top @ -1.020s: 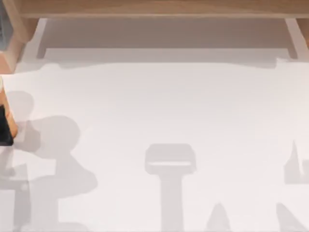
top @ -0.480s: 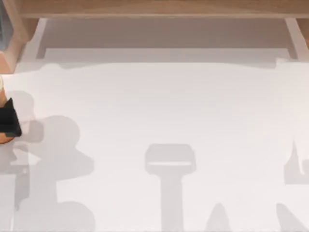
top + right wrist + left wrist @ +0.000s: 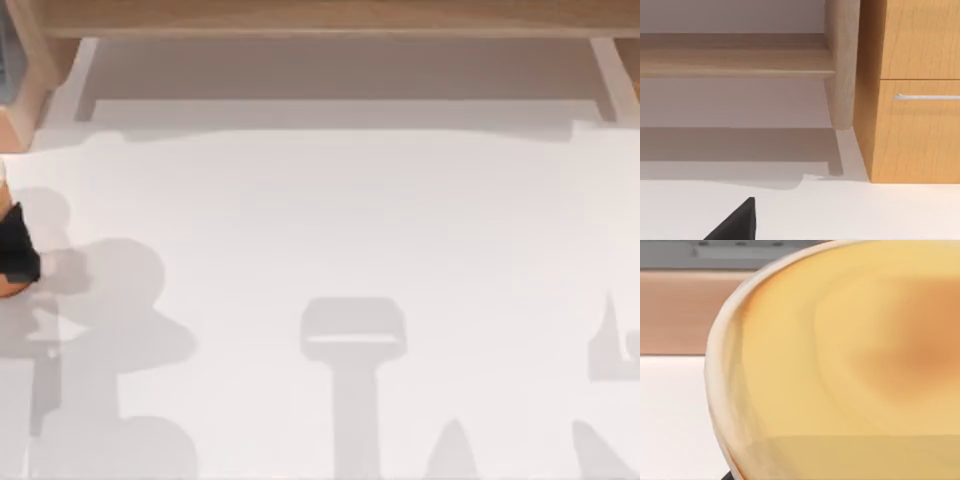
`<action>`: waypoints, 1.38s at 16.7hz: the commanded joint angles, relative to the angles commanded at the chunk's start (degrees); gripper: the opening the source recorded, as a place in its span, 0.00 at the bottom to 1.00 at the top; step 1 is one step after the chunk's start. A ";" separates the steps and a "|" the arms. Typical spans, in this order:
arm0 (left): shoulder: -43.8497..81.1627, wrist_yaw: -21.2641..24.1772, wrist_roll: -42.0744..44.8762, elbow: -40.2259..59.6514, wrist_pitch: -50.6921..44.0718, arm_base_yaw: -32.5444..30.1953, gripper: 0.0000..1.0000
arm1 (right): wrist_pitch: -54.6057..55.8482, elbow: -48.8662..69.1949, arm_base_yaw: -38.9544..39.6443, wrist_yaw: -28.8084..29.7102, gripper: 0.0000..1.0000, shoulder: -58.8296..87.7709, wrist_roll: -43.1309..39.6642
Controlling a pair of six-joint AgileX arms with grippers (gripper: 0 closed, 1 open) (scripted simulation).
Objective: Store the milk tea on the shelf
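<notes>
So at about 9 o'clock in the top view, right on the table's left edge, the left gripper [image 3: 14, 250] is a dark blob sitting against the milk tea [image 3: 10, 288], of which some orange peeks out both above and below the black bit. Honestly can't tell whether its fingers are spread or pinching the cup from there. The left wrist view has the milk tea [image 3: 850, 365] pushed right up close, pale yellow with a tan patch and a light rim, white table [image 3: 670, 415] beside it and a brownish band behind. Moving across, the table [image 3: 330, 220] is plain white with grey shadows on it. Along 12 o'clock runs the shelf [image 3: 320, 15], a long light wood board with side posts at each end, well apart from the cup. Over on the right, the right wrist view looks at the shelf [image 3: 735, 57] board and a rounded post, with a wooden cabinet [image 3: 910, 125] just beside it with a metal handle [image 3: 927, 96]. One dark fingertip of the right gripper [image 3: 735, 222] pokes in low down, and whether that one is spread or closed, can't tell.
</notes>
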 joint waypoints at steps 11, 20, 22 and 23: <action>0.00 0.00 0.00 0.00 0.00 0.00 0.00 | 0.00 0.00 0.00 0.00 1.00 0.00 0.00; -3.66 -0.06 0.09 0.50 -4.27 0.06 0.00 | 0.00 0.00 0.00 0.00 1.00 0.00 0.00; -3.76 -0.06 0.09 0.52 -4.38 0.06 0.00 | 0.00 0.00 0.00 0.00 1.00 0.00 0.00; -3.55 -0.07 0.18 0.33 -4.25 0.06 0.00 | 0.00 0.00 0.00 0.00 1.00 0.00 0.00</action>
